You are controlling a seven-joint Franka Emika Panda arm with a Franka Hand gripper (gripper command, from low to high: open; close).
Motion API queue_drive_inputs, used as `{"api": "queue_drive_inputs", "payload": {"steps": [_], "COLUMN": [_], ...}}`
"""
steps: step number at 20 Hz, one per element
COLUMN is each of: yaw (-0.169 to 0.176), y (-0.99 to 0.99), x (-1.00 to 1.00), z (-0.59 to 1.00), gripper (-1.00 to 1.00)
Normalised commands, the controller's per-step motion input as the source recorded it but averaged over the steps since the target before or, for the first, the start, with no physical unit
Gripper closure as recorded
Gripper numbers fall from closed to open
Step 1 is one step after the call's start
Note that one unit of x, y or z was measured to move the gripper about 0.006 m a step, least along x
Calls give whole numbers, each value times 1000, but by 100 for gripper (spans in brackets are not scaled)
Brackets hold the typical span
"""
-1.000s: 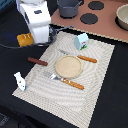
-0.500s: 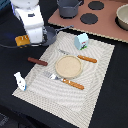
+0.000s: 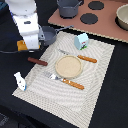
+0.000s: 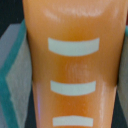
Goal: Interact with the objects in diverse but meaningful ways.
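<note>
The arm's white wrist hangs low to the left of the striped placemat [image 3: 95, 75] in the exterior view, and the gripper [image 3: 31, 45] itself is hidden beneath it there, so from that side I cannot tell how the jaws stand. The wrist view is filled by the yellow scored bread loaf [image 4: 72, 65], orange-yellow with three pale score marks across it, so close that the fingers seem to be down around it; whether they actually pinch it I cannot tell. The mat reads as a place setting: one round plate [image 3: 67, 66] in the middle, one orange-handled knife [image 3: 80, 58] beside it, and one fork [image 3: 65, 80] on its other side. I count one brown sausage [image 3: 37, 61] just beside the wrist, one small white toy fish at the mat's edge, one carton [image 3: 81, 41] upright at the far edge, and one dark grey saucepan [image 3: 68, 7] beyond on the toy stove [image 3: 107, 25].
</note>
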Motion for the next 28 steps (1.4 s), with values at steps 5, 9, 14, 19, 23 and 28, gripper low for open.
{"api": "queue_drive_inputs", "payload": {"steps": [5,9,14,19,23,28], "yaw": [0,-6,-6,-1,11,5], "y": [87,30,1,9,58,59], "x": [0,8,6,0,-2,43], "z": [-264,-299,-254,-54,374,801], "gripper": [100,100,100,-100,-100,-100]}}
